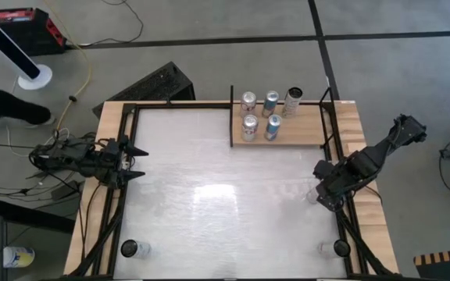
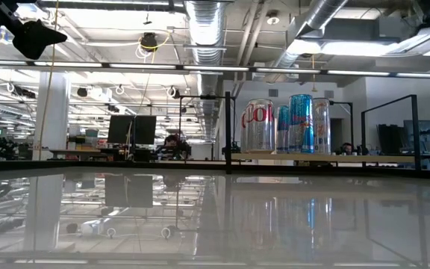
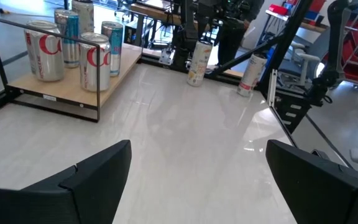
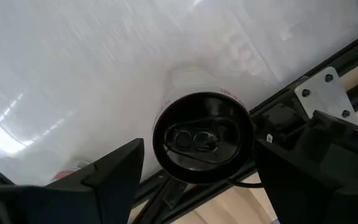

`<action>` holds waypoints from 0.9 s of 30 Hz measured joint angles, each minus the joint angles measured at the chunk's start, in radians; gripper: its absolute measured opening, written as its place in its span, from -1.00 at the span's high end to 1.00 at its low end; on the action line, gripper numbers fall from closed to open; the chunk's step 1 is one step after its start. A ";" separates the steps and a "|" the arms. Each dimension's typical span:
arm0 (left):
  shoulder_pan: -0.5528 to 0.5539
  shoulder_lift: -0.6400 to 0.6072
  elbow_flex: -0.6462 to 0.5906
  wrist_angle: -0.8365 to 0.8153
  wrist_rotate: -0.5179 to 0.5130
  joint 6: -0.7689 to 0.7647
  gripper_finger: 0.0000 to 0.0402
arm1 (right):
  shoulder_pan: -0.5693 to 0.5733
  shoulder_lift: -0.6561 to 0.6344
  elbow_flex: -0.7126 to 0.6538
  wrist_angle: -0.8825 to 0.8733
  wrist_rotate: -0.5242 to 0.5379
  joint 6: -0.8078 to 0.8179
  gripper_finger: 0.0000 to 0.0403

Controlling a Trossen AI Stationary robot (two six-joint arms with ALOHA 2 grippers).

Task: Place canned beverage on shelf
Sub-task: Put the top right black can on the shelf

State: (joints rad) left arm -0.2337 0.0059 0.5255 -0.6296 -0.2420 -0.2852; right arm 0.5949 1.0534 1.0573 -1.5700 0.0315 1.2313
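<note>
A pale can with a black top (image 4: 202, 138) stands upright on the white tabletop near the right edge (image 1: 312, 194). My right gripper (image 4: 199, 144) hangs above it, pointing down and open. One finger stands on either side of the can's top, and a gap shows on only one side. The shelf (image 1: 287, 136), a light wooden board with black posts, stands at the far side and bears several upright cans (image 3: 95, 59). My left gripper (image 3: 199, 146) waits open at the table's left edge (image 1: 133, 160), holding nothing.
One can stands at the near left corner (image 1: 135, 248) and another at the near right corner (image 1: 334, 248). A black frame rail (image 4: 328, 93) and a wooden strip run along the right edge, close beside the can under my right gripper. The middle of the tabletop (image 1: 225, 195) is bare.
</note>
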 joint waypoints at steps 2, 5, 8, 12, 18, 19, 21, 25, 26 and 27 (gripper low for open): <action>0.000 0.000 0.000 0.000 0.000 0.000 -0.78 | -0.001 0.000 0.000 -0.001 0.000 0.001 -0.62; 0.000 0.000 0.000 0.000 0.000 0.000 -0.78 | -0.001 0.000 0.000 -0.001 -0.002 0.017 -0.62; 0.000 0.000 0.000 0.000 0.000 0.000 -0.78 | -0.001 0.000 0.000 -0.001 -0.002 0.026 -0.62; 0.000 0.000 0.000 0.000 0.000 -0.001 -0.78 | -0.002 0.016 0.000 -0.001 0.008 0.027 -0.62; 0.000 0.000 0.000 0.000 0.000 -0.001 -0.78 | -0.002 0.029 0.000 0.000 0.020 0.020 -0.62; 0.000 0.000 0.000 0.000 0.000 -0.001 -0.78 | -0.002 0.029 0.001 -0.001 0.020 0.021 -0.62; 0.000 0.000 0.000 0.000 0.000 -0.002 -0.78 | -0.002 0.028 0.001 -0.002 0.020 0.022 -0.62; 0.000 0.000 0.000 0.000 0.000 -0.002 -0.78 | -0.002 0.029 0.001 -0.002 0.020 0.024 -0.62; 0.000 0.000 0.000 0.000 0.000 -0.002 -0.78 | -0.002 0.032 0.001 -0.001 0.021 0.024 -0.62; 0.000 0.000 0.000 0.000 0.000 -0.003 -0.78 | -0.002 0.035 0.001 -0.001 0.021 0.023 -0.62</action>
State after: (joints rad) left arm -0.2340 0.0059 0.5255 -0.6296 -0.2417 -0.2885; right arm 0.5926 1.0885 1.0580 -1.5707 0.0520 1.2545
